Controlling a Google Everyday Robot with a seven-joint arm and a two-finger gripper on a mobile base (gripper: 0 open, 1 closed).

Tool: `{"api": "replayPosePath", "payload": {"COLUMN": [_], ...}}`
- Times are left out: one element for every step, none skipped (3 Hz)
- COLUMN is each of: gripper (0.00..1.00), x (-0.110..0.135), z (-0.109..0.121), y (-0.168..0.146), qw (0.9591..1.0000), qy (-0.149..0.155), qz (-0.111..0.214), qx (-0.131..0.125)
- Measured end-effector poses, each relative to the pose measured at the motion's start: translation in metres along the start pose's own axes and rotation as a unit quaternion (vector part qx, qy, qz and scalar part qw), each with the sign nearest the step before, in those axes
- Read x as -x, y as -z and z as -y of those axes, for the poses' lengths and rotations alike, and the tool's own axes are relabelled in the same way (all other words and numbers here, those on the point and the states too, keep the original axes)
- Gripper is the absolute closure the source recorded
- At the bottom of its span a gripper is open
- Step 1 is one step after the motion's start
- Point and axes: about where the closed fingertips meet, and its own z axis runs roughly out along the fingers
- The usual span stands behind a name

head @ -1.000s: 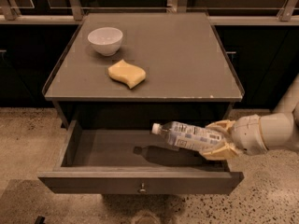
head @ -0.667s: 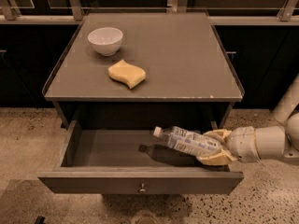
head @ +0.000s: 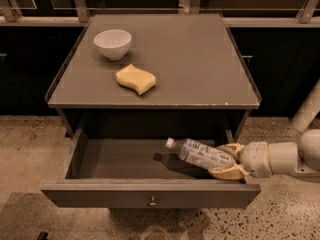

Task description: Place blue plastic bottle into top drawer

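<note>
Reaching from right | jaws (head: 229, 161) opening around blue plastic bottle (head: 200, 154) | inside top drawer (head: 150, 196)

Table (head: 200, 59) at centre; top drawer (head: 150, 196) pulled out below its front edge, toward you. On tabletop: bowl (head: 113, 43) at rear left; sponge (head: 135, 79) just in front and right of bowl, apart from it. Your gripper (head: 227, 160) reaches in from right, over drawer's right end, opening around base of blue plastic bottle (head: 199, 154). Bottle lies tilted within drawer opening, cap pointing left and up toward drawer's middle. Knob (head: 152, 202) at centre of drawer front.
</note>
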Motion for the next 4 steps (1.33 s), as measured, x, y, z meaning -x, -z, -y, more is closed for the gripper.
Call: {"api": "replayPosePath", "payload": {"gripper": [0.58,0.35,0.11,0.0], "x": [0.0,0.0,0.011,0.028], "z": [0.0,0.0,0.011,0.022], "y": [0.0,0.0,-0.019,-0.053], "qw": [1.0,1.0,0.9997,0.9985], "qy": [0.0,0.0,0.009,0.021], "qz": [0.0,0.0,-0.012,-0.015], "qx": [0.0,0.0,0.02,0.048]}}
